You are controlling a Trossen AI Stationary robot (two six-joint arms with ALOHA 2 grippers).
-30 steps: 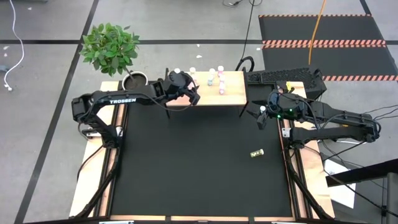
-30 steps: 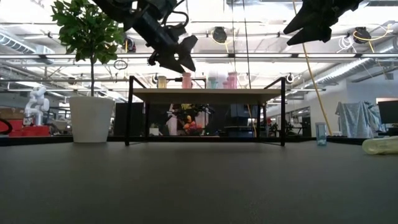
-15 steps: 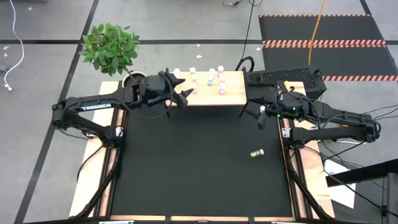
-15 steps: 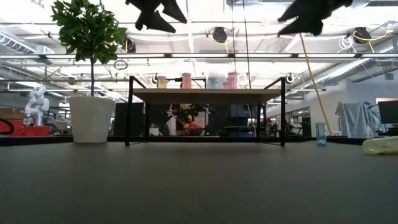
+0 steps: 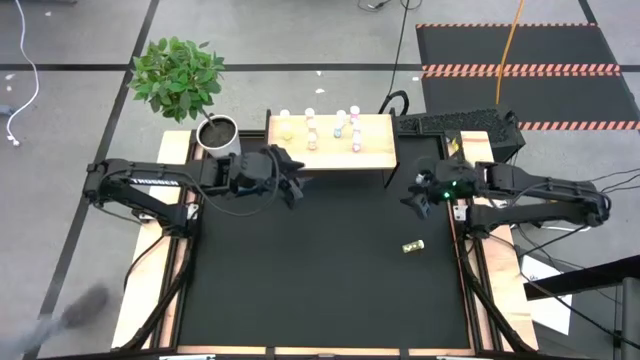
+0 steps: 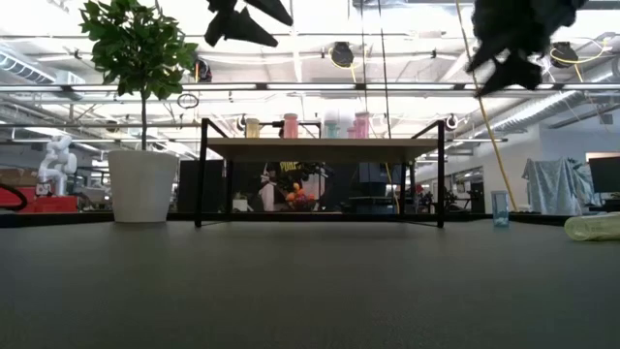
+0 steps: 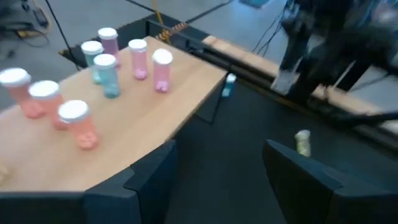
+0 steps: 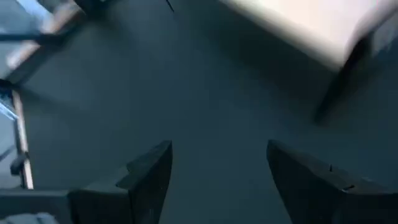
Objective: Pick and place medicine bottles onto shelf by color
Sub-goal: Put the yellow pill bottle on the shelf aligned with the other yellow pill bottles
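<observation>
capped bottles (image 7: 106,73) on wooden shelf (image 7: 180,81)

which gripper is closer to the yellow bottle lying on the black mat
Right. The right gripper hangs just shelf-side of the yellow bottle; the left gripper is far across the mat.

A leafy green plant (image 5: 178,74) stands in a white pot (image 5: 217,132) at the far left corner of the desk (image 5: 320,270), whose top is a black mat. Behind the desk lies grey floor with a black mat edged in red-striped tape (image 5: 520,70) and an orange cable (image 5: 511,45).
</observation>
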